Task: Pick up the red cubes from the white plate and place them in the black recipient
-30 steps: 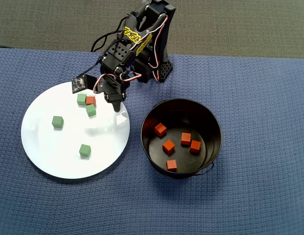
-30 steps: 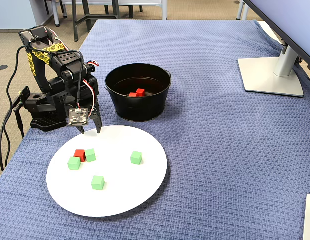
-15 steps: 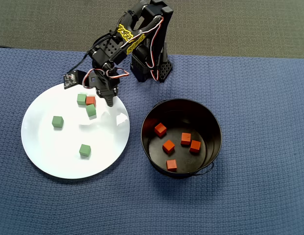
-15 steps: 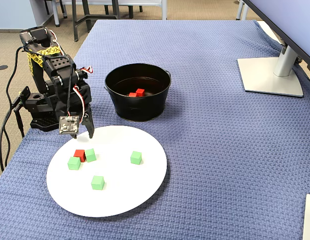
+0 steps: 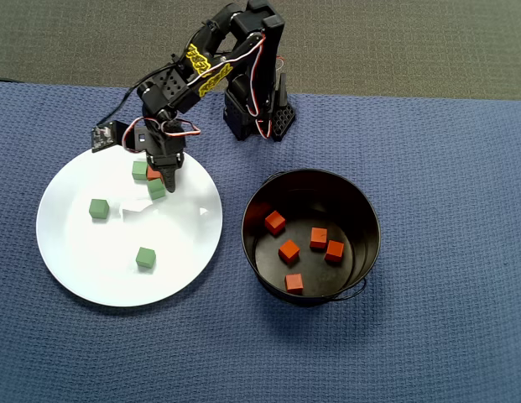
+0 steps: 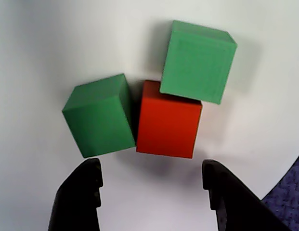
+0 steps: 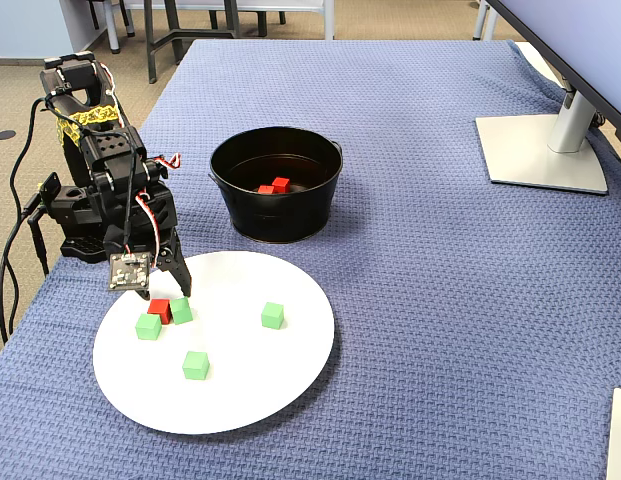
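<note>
One red cube (image 6: 168, 120) lies on the white plate (image 5: 75, 252), wedged between two green cubes (image 6: 102, 115) (image 6: 198, 61) and touching both. My gripper (image 6: 151, 168) hangs just above that cluster. It is open, with a black finger (image 6: 84, 192) on each side and nothing between them. In the fixed view the gripper (image 7: 165, 292) stands at the plate's (image 7: 240, 380) far left part, just behind the red cube (image 7: 159, 309). In the overhead view the gripper (image 5: 162, 174) partly covers the red cube (image 5: 153, 172). The black recipient (image 5: 315, 197) holds several red cubes (image 5: 289, 251).
Two more green cubes (image 5: 98, 208) (image 5: 145, 258) lie loose on the plate. The arm's base (image 5: 256, 117) stands at the left edge of the blue cloth in the fixed view. A monitor foot (image 7: 540, 150) sits at the far right in the fixed view.
The gripper has swung left in the overhead view, from the plate's rim near the black recipient to over the red cube, and has come lower. No cube has moved.
</note>
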Available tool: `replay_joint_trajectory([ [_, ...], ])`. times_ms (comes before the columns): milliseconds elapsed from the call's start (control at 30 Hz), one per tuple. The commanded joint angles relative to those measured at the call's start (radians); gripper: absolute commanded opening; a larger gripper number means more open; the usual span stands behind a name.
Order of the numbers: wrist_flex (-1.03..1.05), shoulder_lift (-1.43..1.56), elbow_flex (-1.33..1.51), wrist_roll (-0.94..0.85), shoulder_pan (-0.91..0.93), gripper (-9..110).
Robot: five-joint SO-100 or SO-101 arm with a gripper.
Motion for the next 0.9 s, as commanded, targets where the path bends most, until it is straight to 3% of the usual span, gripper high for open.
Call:
replay_joint_trajectory([
  [0, -0.006, -0.020, -0.087, -0.028, 0.028, 20],
  [500, 0.058, -0.101, -0.192, -0.072, 0.066, 18],
  [867, 0.011, -0.094, -0.169, -0.063, 0.066, 1],
])
